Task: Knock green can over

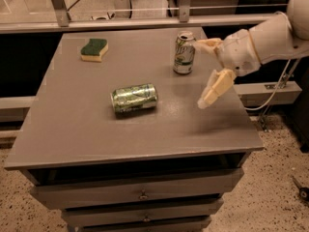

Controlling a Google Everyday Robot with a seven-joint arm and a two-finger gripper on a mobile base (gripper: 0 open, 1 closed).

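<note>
Green can: a soda can with a deep green body, mottled with paler highlights and markings, and a silvery rim at each end. It is down on its side, not upright. The long axis runs roughly left to right, with the right end angled slightly toward the far edge. It rests on the grey table, near the middle of the top and a little left of centre, well in from every edge. No dents are visible. Gripper: off to the can's right over the table's right side, fingers spread, not touching the can.
</note>
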